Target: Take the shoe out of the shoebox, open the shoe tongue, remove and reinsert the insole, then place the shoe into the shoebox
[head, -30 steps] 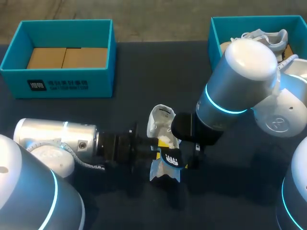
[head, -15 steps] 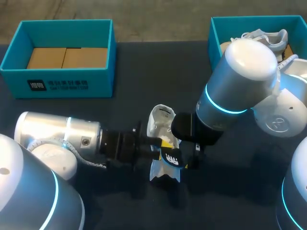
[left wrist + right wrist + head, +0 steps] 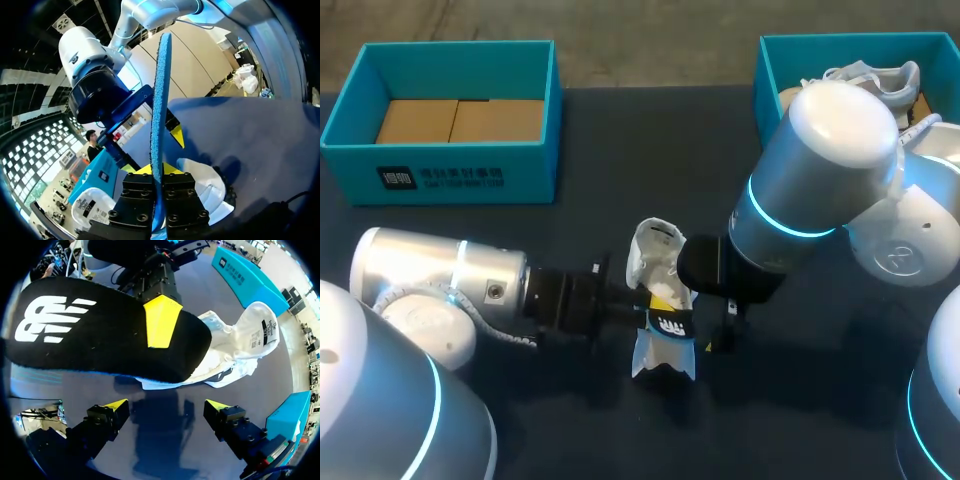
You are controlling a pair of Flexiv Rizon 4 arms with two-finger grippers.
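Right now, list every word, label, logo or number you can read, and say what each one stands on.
On the black insole: a white logo mark, no words to read.
On the left shoebox, front wall: a white emblem and lines of print, too small to read.
On the shoe, tongue tag: dark print, too small to read.
No text is clear enough to quote.

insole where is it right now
In the head view the insole is at the middle of the table, clamped in the left tool right over the white shoe.
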